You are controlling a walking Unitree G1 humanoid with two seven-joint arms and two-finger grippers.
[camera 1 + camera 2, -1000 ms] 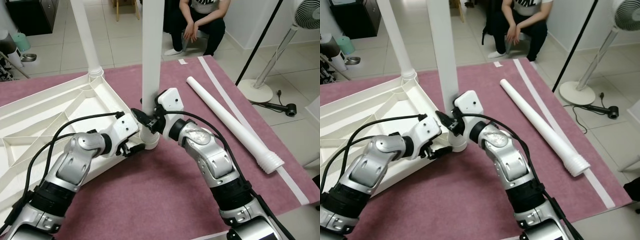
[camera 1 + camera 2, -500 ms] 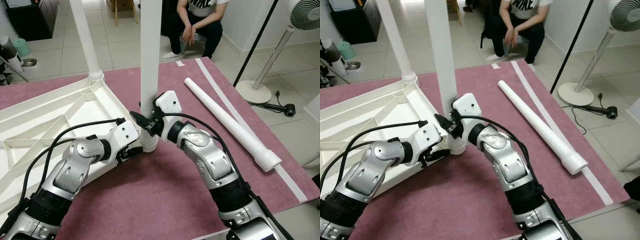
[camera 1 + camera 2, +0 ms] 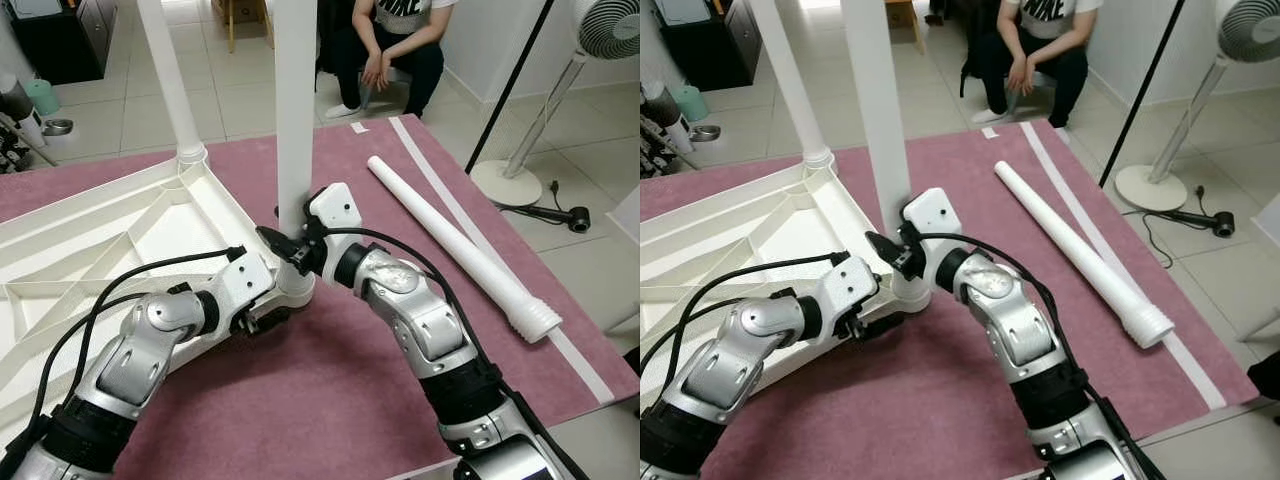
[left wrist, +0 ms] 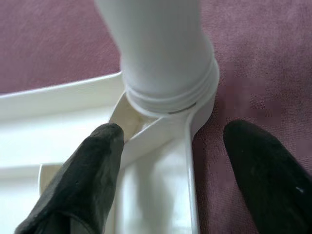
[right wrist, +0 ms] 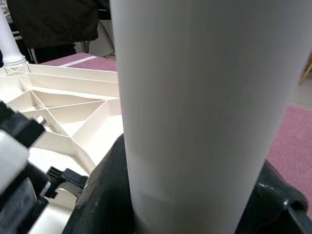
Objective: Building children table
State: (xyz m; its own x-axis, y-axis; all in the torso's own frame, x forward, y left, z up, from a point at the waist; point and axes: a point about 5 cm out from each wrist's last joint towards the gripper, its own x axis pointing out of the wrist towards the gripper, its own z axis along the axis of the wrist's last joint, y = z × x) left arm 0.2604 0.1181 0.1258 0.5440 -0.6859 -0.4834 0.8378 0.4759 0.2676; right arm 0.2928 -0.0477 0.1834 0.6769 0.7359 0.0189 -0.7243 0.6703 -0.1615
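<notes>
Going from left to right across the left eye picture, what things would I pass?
Upturned white tabletop → left gripper → upright table leg held by the right gripper → loose table leg lying on the red mat → standing fan.

I was working in a lived-in home room. The floor [image 3: 240, 90] was pale tile, with a mauve-covered table near me. A pedestal fan [image 3: 560, 90] stood at the right by a white wall. A dark cabinet [image 3: 70, 40] and a pet bowl [image 3: 57, 125] sat far left. A person [image 3: 385, 50] sat at the far side.
</notes>
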